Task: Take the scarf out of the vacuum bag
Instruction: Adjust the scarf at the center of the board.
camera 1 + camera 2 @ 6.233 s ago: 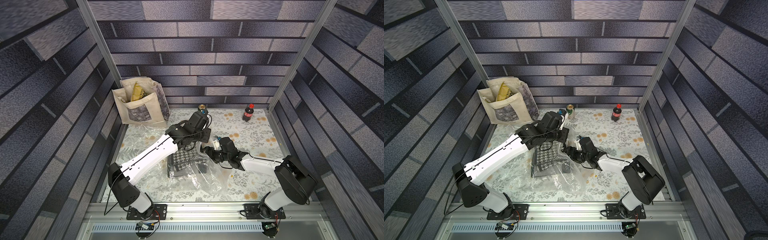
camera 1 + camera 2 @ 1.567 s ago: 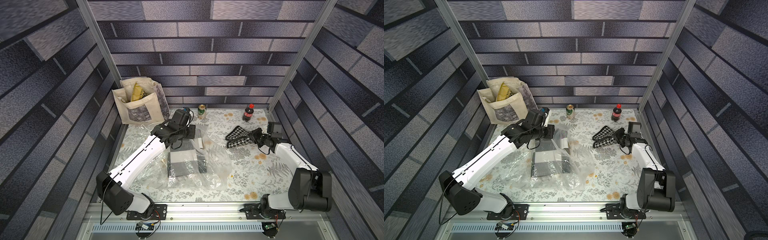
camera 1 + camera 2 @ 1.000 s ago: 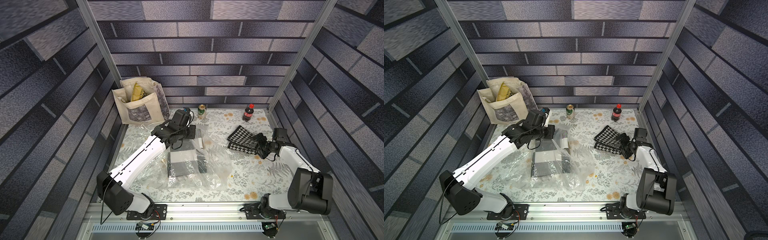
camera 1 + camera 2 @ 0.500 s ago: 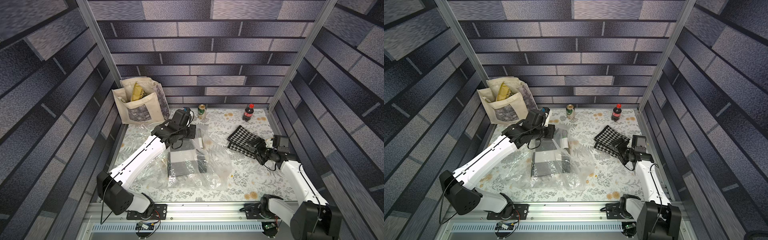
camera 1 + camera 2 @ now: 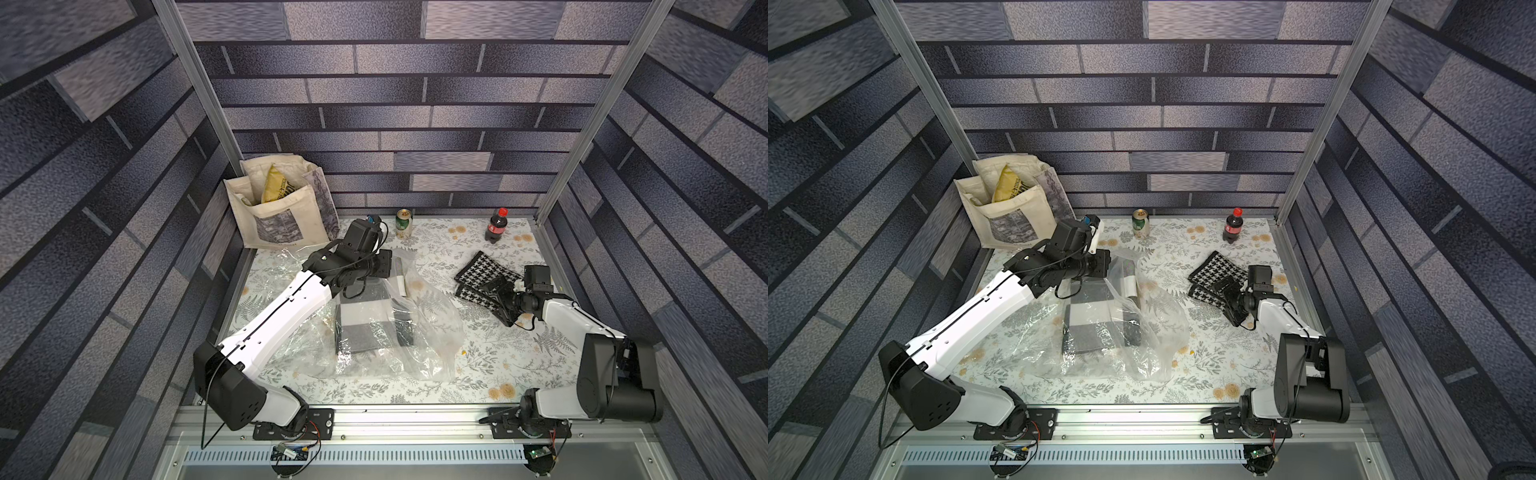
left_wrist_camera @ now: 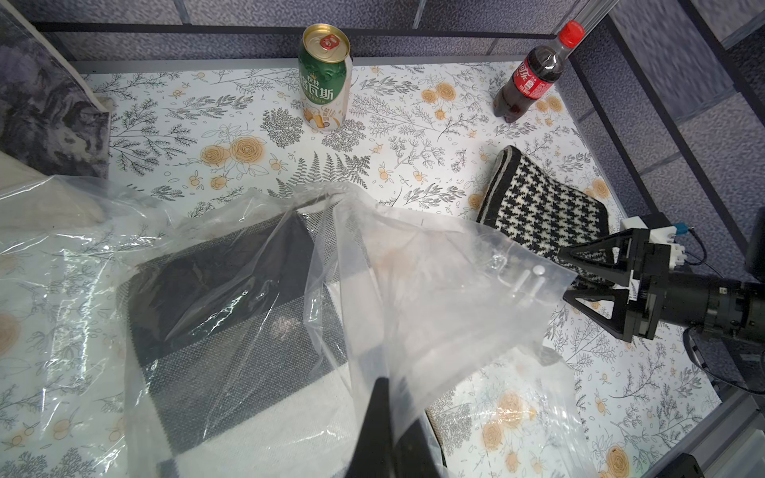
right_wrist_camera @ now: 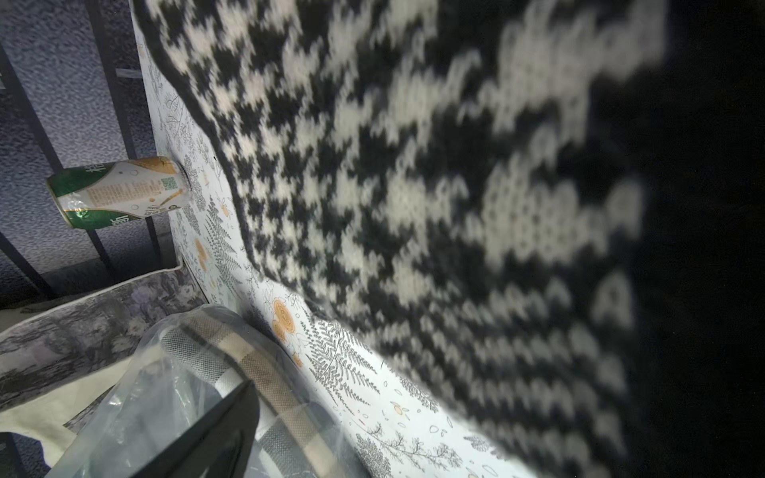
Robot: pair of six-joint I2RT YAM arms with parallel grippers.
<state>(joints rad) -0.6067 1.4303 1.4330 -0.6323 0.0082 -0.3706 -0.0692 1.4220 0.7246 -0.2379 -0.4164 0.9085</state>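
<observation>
The clear, crinkly vacuum bag [image 5: 432, 328] [image 5: 1154, 328] [image 6: 434, 289] lies mid-table. My left gripper [image 5: 392, 268] [image 5: 1106, 266] [image 6: 387, 414] is shut on its raised far edge. A folded grey, black and white scarf [image 5: 370, 328] [image 5: 1096, 328] [image 6: 232, 314] [image 7: 265, 372] still lies inside it. A black-and-white houndstooth scarf [image 5: 486, 268] [image 5: 1219, 266] [image 6: 546, 202] [image 7: 414, 165] lies on the table outside the bag, at the right. My right gripper [image 5: 496, 301] [image 5: 1225, 301] [image 6: 565, 273] stands open at this scarf's near right corner, holding nothing.
A cream tote bag [image 5: 282, 212] stands in the back left corner. A green can [image 5: 403, 222] and a cola bottle [image 5: 495, 224] stand along the back wall. Panelled walls close in the table on three sides.
The right arm has reached further in, its open gripper moving over the near right corner of the houndstooth scarf, which stays on the table. The left gripper still holds the bag's edge in the same place.
</observation>
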